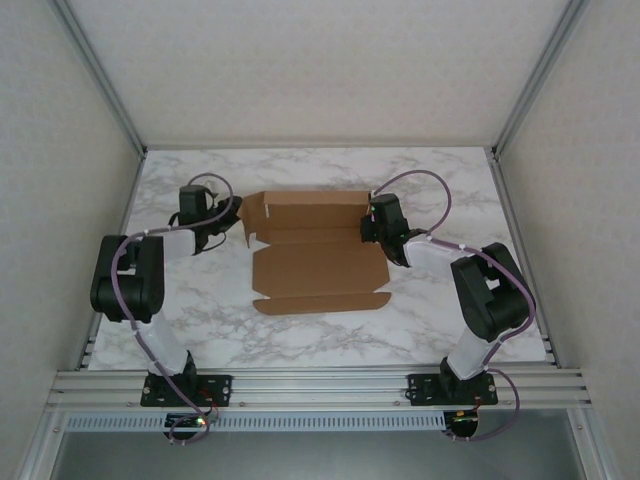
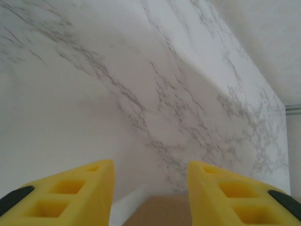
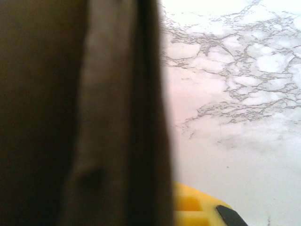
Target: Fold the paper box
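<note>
The right pincer (image 1: 366, 226) pinches the paper box (image 1: 318, 270), the left pincer (image 2: 150, 169) is spread, so one side might flop down.

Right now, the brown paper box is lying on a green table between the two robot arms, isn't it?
Not green. The top external view shows the paper box lying on a white marble table, between the left arm and the right arm.

Top view looks down on the table (image 1: 430, 320), wrist views skim its marble, right one against the paper box (image 3: 70, 117).
</note>
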